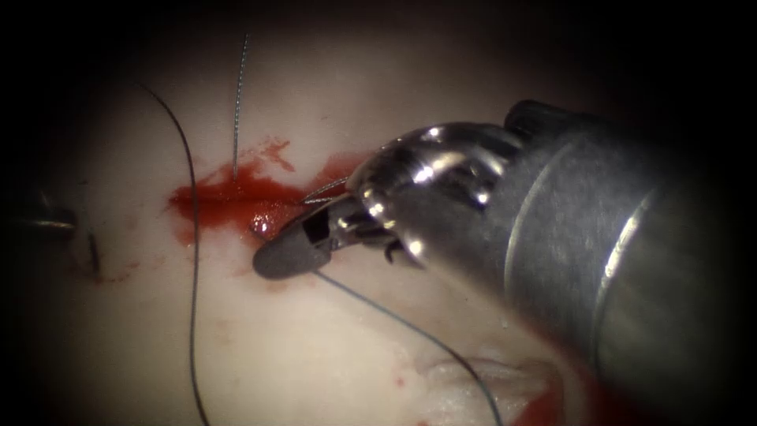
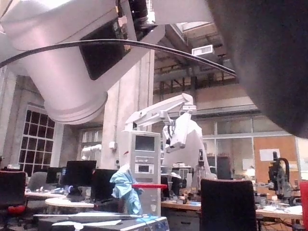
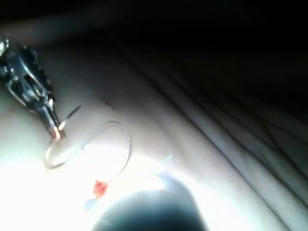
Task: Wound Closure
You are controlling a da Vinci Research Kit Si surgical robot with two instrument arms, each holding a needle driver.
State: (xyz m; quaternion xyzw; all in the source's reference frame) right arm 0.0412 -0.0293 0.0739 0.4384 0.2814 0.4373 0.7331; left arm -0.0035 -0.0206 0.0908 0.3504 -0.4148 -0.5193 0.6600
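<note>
Your endoscope looks down, very near, on the tissue (image 1: 331,347) and right tool (image 1: 288,254), your right wrist view shares that tissue and thread (image 3: 120,144), while your left wrist view faces the lab room (image 2: 144,159).

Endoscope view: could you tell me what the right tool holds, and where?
Cannot be told: thread runs out from under the right tool tip at the cut, but no grip shows.
</note>
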